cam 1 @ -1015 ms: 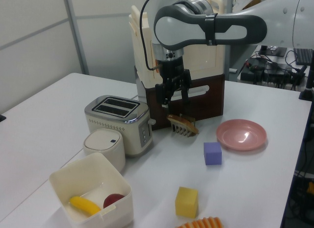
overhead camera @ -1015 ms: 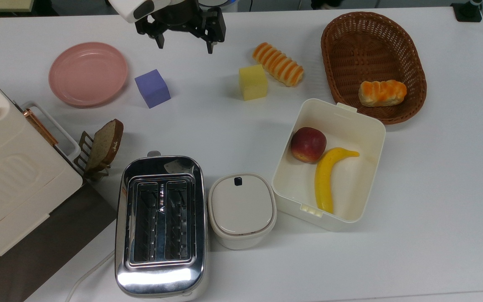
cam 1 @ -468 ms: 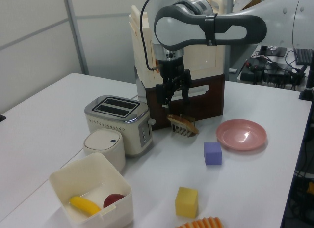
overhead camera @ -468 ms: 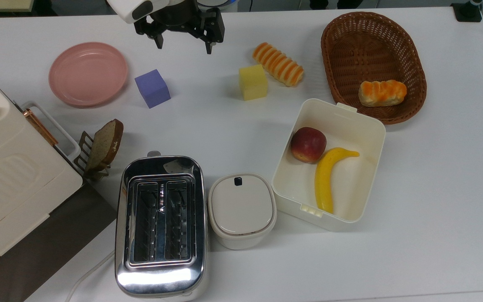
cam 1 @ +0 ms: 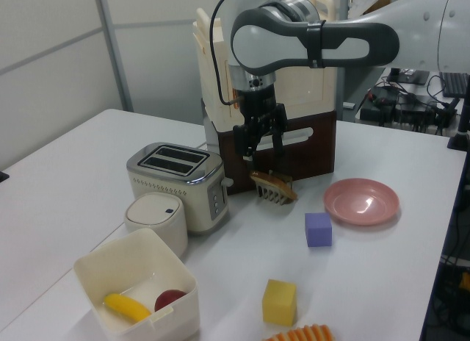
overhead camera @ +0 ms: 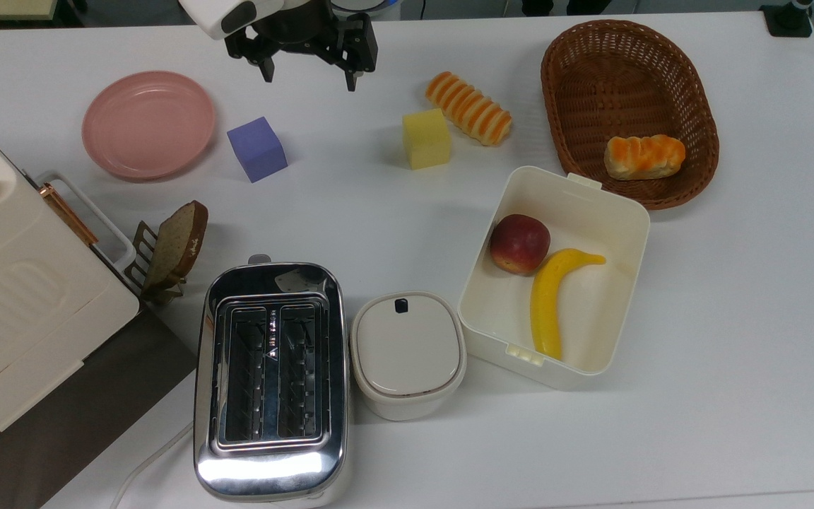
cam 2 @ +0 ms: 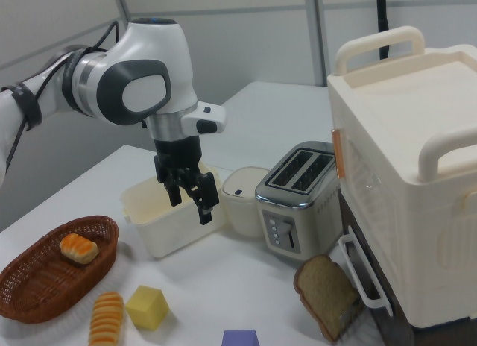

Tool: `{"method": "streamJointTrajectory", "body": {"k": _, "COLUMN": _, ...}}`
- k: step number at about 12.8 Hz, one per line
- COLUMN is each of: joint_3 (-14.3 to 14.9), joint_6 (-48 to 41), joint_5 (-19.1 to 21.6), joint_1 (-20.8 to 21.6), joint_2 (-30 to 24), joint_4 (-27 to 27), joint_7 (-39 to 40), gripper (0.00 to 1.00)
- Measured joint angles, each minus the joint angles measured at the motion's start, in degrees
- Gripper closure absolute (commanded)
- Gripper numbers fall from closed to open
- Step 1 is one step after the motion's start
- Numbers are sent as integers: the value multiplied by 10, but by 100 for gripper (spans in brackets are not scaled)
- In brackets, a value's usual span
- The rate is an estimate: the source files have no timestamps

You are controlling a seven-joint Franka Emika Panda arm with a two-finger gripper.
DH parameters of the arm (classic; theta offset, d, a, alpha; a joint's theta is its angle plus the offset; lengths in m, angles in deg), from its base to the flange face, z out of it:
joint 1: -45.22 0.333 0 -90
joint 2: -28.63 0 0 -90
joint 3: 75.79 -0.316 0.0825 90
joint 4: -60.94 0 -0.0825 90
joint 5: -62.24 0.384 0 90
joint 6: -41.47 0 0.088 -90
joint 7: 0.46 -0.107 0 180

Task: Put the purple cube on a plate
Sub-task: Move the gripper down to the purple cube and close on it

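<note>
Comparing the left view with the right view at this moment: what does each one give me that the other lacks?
Left view adds: the pink plate, plus the banana and apple inside the open box. Right view adds: the wicker basket holding a bun. Shared: the purple cube, yellow cube, toaster and the open gripper above the table.

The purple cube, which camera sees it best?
The top view: the purple cube shows whole, between the plate and the yellow cube. The left view also shows it whole, but farther off. The right view cuts it at the bottom edge.
</note>
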Motion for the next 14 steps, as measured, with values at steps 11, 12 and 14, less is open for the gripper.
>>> {"method": "streamJointTrajectory", "body": {"k": 11, "joint_3": 18, "joint_6": 2, "joint_5": -33, "joint_1": -30, "joint_2": 1, "joint_4": 60, "joint_7": 143, "gripper": 0}}
{"method": "streamJointTrajectory", "body": {"k": 12, "joint_3": 37, "joint_6": 13, "joint_5": -33, "joint_1": -31, "joint_2": 1, "joint_4": 81, "joint_7": 189, "gripper": 0}}
{"method": "streamJointTrajectory", "body": {"k": 14, "joint_3": 64, "joint_6": 73, "joint_5": -35, "joint_1": -29, "joint_2": -1, "joint_4": 143, "joint_7": 270, "gripper": 0}}
